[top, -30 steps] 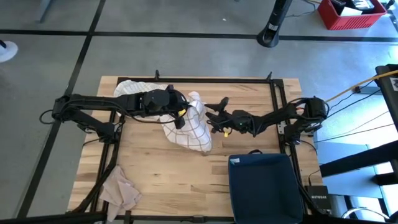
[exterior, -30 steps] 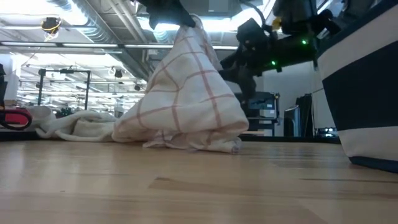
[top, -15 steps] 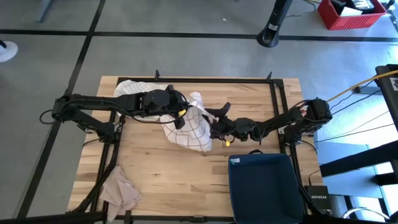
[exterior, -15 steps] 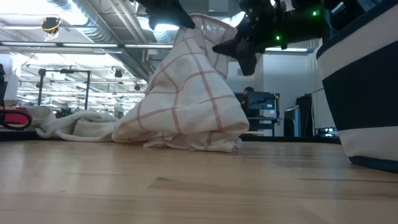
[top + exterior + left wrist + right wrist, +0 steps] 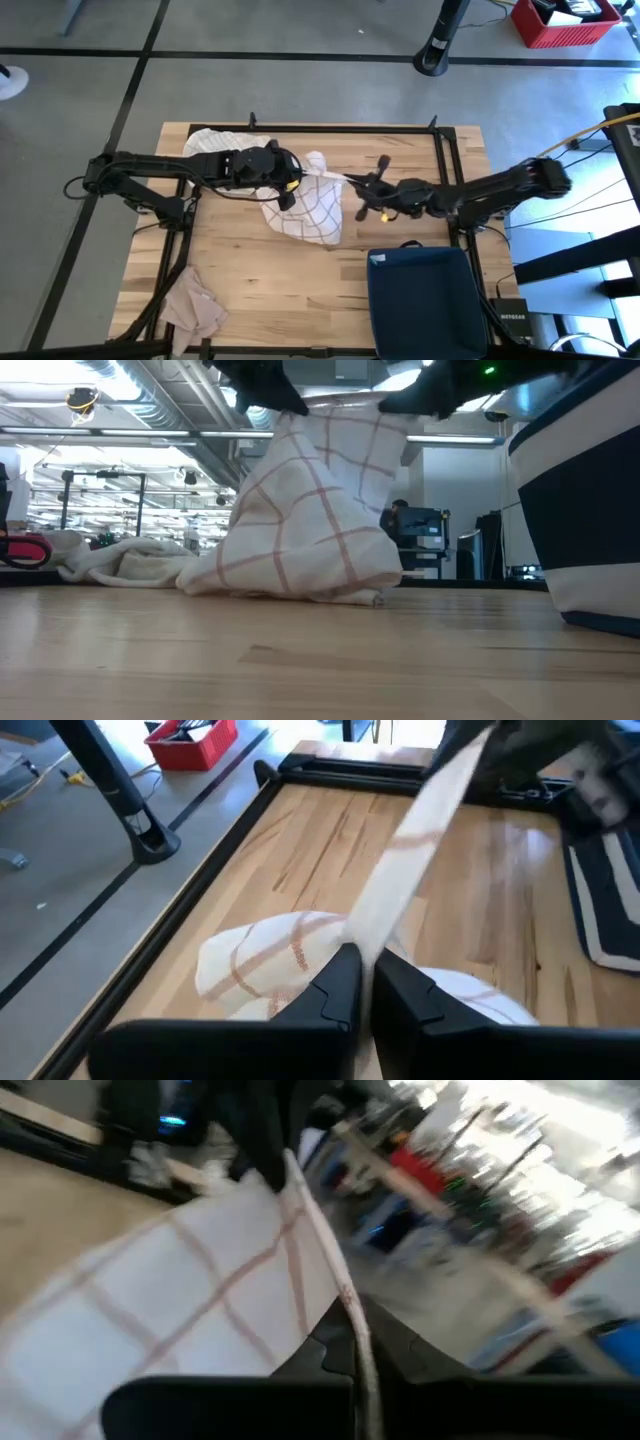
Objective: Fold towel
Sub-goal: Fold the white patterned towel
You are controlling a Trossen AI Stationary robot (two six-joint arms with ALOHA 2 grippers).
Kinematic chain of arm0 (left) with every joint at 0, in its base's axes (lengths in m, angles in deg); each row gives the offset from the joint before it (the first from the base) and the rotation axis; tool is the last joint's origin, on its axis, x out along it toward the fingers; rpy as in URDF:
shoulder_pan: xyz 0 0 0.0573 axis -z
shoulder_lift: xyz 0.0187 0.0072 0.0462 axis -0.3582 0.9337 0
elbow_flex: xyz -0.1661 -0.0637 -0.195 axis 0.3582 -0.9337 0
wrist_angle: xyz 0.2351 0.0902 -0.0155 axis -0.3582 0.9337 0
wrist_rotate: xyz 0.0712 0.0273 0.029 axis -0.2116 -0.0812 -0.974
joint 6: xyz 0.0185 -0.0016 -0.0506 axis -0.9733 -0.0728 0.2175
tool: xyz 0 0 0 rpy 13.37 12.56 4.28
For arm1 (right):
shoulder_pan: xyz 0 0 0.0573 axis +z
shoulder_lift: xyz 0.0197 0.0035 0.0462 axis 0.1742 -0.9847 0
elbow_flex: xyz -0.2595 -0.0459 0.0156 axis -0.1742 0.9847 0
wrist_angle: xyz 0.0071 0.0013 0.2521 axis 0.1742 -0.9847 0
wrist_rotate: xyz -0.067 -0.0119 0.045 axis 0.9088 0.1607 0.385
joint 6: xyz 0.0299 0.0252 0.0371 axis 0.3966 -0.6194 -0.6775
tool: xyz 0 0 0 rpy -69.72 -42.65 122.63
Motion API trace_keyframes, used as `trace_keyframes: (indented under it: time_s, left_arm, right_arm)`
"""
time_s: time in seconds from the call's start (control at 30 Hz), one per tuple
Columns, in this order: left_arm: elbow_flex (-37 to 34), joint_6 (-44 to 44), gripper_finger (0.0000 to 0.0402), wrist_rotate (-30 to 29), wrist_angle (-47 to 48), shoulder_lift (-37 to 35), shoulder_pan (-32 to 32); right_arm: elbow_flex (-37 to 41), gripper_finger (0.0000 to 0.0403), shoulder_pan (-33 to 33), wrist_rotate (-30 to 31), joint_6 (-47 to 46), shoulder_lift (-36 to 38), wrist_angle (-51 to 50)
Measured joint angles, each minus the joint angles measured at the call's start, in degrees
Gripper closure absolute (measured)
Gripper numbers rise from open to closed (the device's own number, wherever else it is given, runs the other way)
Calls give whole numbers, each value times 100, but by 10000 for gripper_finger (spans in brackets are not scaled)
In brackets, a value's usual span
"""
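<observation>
Bench (image 5: 400, 150) of pale wood carries a navy bin (image 5: 425, 300) at its near right corner. Checked towel (image 5: 305, 205) hangs mid-bench, its top edge stretched taut between both arms and its lower part bunched on the wood. Left gripper (image 5: 290, 185) pinches one end; right gripper (image 5: 358, 183) pinches the other.

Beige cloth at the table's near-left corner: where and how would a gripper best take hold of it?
The beige cloth lies crumpled, no flat edge showing. Probably best to come straight down and pinch a raised fold near its top; the left gripper is nearer but shut on the checked towel.
</observation>
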Motion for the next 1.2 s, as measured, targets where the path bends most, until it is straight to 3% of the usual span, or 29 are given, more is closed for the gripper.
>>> trace_keyframes:
  time_s: [0.27, 0.43, 0.63, 0.87, 1.0, 1.2]
  left_arm:
    - [0, -93, 286, 77, 370, 325, -178]
    - [0, -327, 253, 75, 565, 811, -425]
    - [49, -576, 249, 257, 668, 1461, -991]
    - [142, -1610, 249, 2046, 1360, 1725, -1495]
    - [131, -2416, 249, 2701, 1276, 1725, -1440]
    - [17, -3269, 249, 2771, 1151, 2039, -1128]
  right_arm:
    - [0, 399, 0, -1398, -1767, 1617, -3306]
    - [6, 400, 2, -1393, -2705, 1969, -4872]
    - [12, 401, -2, -965, -2710, 1796, -5036]
    - [17, 401, -2, -958, -2549, 1414, -5015]
    - [15, 401, -2, -957, -2399, 1207, -4968]
    - [15, 401, -2, -899, -2347, 1013, -4953]
